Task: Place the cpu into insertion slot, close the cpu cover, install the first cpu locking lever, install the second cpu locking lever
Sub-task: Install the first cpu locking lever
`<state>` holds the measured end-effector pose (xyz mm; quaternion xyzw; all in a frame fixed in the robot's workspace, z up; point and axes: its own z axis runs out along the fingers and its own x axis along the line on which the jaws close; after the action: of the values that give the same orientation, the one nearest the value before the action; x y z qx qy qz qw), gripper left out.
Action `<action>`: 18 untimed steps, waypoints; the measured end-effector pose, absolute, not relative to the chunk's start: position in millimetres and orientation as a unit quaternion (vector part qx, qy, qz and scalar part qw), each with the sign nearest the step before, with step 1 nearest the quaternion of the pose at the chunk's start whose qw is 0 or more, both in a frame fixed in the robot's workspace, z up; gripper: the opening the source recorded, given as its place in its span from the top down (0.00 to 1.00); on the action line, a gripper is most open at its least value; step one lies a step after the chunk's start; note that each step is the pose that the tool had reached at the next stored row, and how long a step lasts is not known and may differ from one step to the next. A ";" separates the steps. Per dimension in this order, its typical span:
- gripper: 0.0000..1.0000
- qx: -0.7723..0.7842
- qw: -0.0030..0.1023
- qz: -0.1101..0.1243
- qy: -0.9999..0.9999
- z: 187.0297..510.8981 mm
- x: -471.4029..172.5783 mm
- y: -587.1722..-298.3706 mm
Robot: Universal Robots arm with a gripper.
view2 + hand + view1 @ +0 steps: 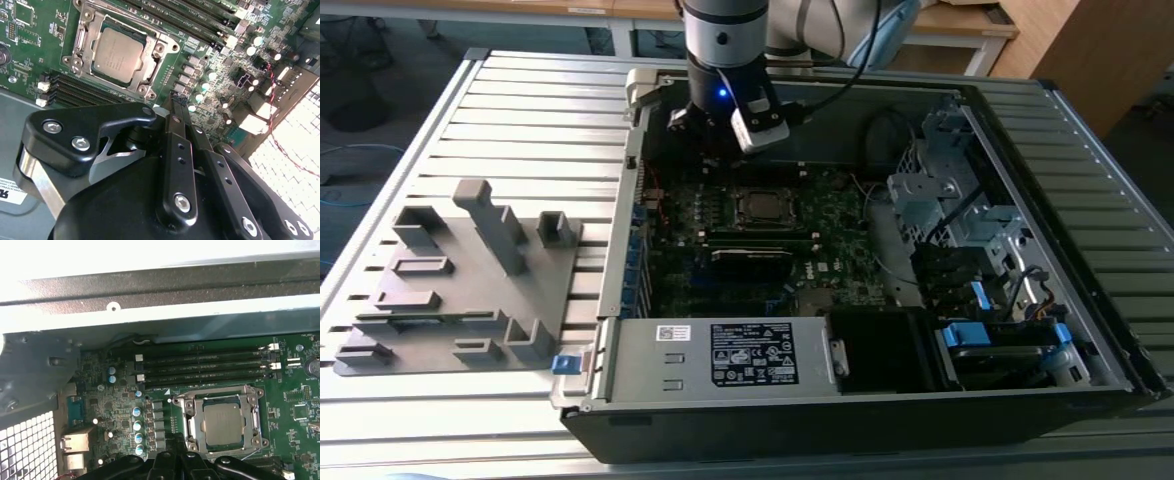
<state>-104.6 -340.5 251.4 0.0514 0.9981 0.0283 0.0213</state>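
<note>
Exterior view: slatted bench [520,110] bearing an open computer case [854,432], motherboard [843,215] flat inside. Over the board, gripper [174,104] hanging near the insertion slot [165,48], not touching, fingers [180,150] pressed together on nothing in second wrist view. Flat on the slot, cpu cover [148,70]; seated within, cpu [117,52], grey top showing through the window.

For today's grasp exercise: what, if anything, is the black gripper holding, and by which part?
Nothing. The black gripper is shut and empty; the flat silver-grey square cpu lies in the metal-framed insertion slot, apart from it.
</note>
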 end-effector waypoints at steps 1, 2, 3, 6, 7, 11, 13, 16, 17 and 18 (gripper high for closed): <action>0.89 0.051 0.021 0.032 0.998 251.4 -104.6 -340.5; 0.89 0.051 0.021 0.035 0.998 251.4 -104.6 -340.5; 0.89 0.052 0.021 0.039 0.998 251.4 -104.6 -340.5; 0.89 0.052 0.020 0.046 0.997 251.4 -104.6 -340.6; 0.89 0.052 0.020 0.049 0.997 251.4 -104.6 -340.6; 0.89 0.052 0.020 0.065 0.996 251.4 -104.9 -341.4; 0.89 0.052 0.020 0.068 0.996 251.4 -106.2 -341.6; 0.89 0.052 0.020 0.069 0.996 251.3 -109.3 -341.7; 0.89 0.052 0.020 0.069 0.996 251.3 -110.6 -341.8; 0.89 0.052 0.021 0.069 0.996 251.3 -112.0 -341.8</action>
<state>-112.0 -341.8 251.3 0.0521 0.9960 0.0692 0.0205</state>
